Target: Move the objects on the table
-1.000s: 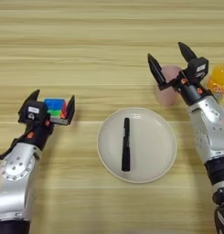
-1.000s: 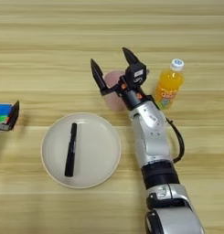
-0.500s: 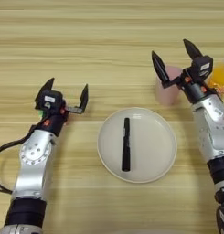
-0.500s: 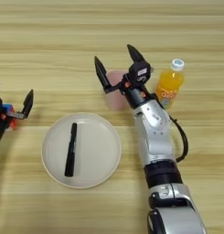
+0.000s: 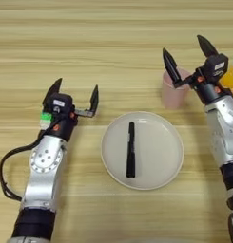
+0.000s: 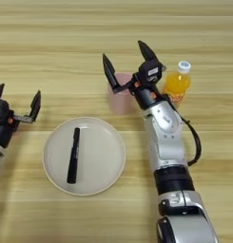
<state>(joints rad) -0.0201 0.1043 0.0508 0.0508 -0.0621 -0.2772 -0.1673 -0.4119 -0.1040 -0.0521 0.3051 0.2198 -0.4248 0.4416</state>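
- The left gripper (image 5: 73, 97) is seen at the left of the table (image 5: 113, 42) with its two black fingers (image 5: 93, 98) spread wide and grasping nothing.
- A small part of the puzzle cube (image 5: 44, 118), green and white, is shown only in the left eye view, just beside the left gripper's body on its outer side; most of it is hidden by the arm. In the right eye view the cube is out of the picture.
- The round beige plate (image 6: 108, 161) lies at the middle of the table, with the slim black pen (image 6: 73, 155) lying on it, lengthwise and a little left of the plate's centre.
- The right gripper (image 6: 127, 64) is held over the pale pink cup (image 6: 119, 95), fingers released and splayed wide, one on each side above the cup's rim; whether the cup is touched cannot be told.
- The orange-juice bottle (image 6: 176, 88) stands upright just right of the right gripper. It is shown whole, with its white cap, only in the right eye view; in the left eye view only an orange sliver at the right edge is seen.
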